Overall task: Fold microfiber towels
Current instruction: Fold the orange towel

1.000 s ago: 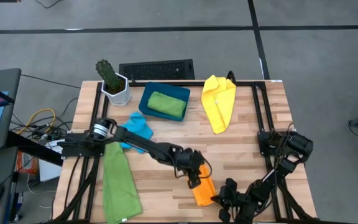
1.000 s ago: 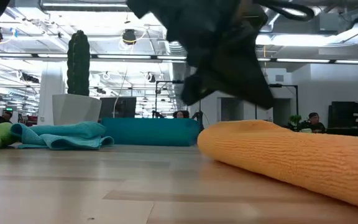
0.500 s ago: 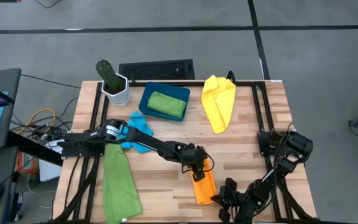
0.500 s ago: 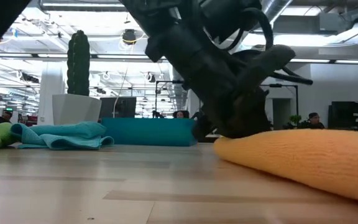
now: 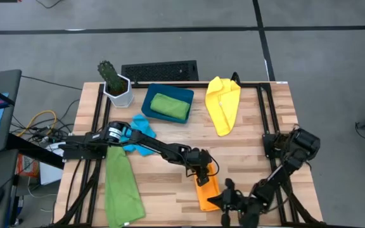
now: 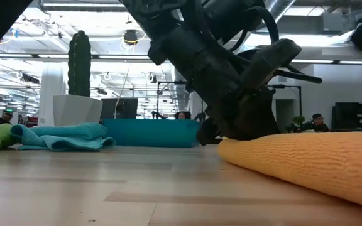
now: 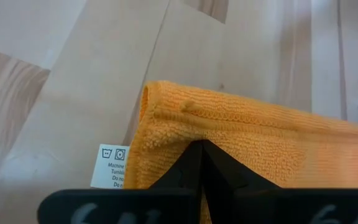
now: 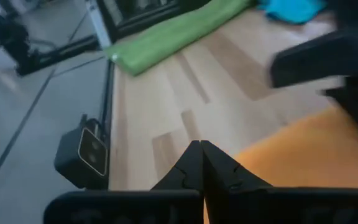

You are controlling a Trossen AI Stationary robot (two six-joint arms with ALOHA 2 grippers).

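The left gripper [image 5: 201,175], fingers closed, is pressed onto the far end of the orange towel [image 5: 207,190], whose long axis runs near-to-far at the table's near edge. The right gripper [image 5: 227,200], also closed, is just beside the towel's near-right corner.

Grey floor [image 5: 334,69] crossed by dark lines surrounds the wooden table [image 5: 252,139]; bright ceiling lights [image 6: 105,31] overhead.

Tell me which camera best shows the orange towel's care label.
The left wrist view: the white label pokes out beside the orange towel, right by the shut left gripper. The other views show the towel, but no label.
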